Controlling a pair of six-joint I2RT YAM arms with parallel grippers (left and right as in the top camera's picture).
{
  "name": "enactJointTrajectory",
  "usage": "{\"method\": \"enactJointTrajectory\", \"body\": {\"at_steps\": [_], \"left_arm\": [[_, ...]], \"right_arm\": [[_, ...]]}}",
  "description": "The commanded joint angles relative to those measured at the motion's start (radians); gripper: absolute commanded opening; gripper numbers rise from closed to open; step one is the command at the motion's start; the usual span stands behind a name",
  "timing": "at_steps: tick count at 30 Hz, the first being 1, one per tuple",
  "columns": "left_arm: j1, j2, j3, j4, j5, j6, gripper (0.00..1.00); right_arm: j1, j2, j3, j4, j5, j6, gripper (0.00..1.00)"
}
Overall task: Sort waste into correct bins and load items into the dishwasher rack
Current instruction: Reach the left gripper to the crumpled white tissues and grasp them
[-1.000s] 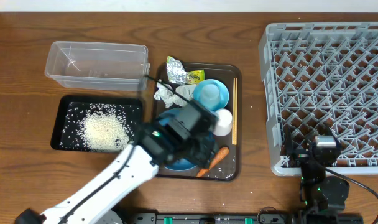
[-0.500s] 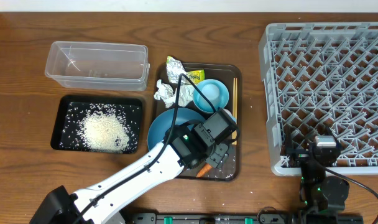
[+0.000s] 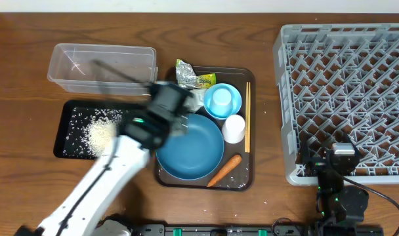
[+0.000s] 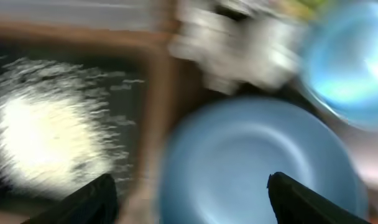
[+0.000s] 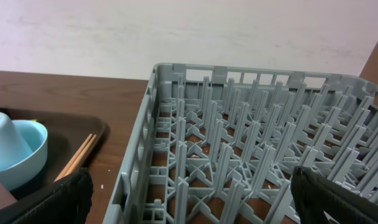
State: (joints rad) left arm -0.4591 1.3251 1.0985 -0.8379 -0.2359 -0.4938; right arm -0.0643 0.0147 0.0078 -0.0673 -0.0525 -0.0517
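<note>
**Left claw and right claw both spread wide, holding nothing**

A brown tray on the wooden table holds a carrot, a round blue dish, a white cup, a bowl, chopsticks and a wrapper. Left, rice lies in the black tray, the clear tub behind. The grey rack stands right. White wall behind.

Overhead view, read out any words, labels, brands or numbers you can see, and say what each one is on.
On the yellow-green wrapper: a dark mark that may be print, too small to read.
On the dishwasher rack, clear tub, black tray and blue dish: no text visible.
Left wrist view: too blurred to show any lettering.
</note>
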Motion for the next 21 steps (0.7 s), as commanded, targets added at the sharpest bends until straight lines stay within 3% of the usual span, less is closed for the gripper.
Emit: {"method": "enactJointTrajectory", "body": {"at_steps": [1, 7, 12, 17, 21], "left_arm": [[0.163, -0.048, 0.022, -0.031, 0.008, -0.111, 0.81], [0.348, -0.049, 0.019, -0.053, 0.277, -0.109, 0.86], [0.343, -0.034, 0.021, 0.083, 0.626, 0.187, 0.87], [0.334, 0.019, 0.135, 0.043, 0.638, 0.188, 0.87], [0.322, 0.164, 0.354, -0.132, 0.636, 0.276, 0.87]], "right_arm": [[-0.002, -0.006, -0.002, -0.003, -0.004, 0.013, 0.99], [-0.002, -0.006, -0.002, -0.003, -0.004, 0.013, 0.99], [-0.002, -0.006, -0.002, -0.003, -0.004, 0.013, 0.99], [-0.002, -0.006, -0.002, -0.003, -0.004, 0.013, 0.99], [-0.002, -0.006, -0.002, -0.003, -0.004, 0.013, 0.99]]}}
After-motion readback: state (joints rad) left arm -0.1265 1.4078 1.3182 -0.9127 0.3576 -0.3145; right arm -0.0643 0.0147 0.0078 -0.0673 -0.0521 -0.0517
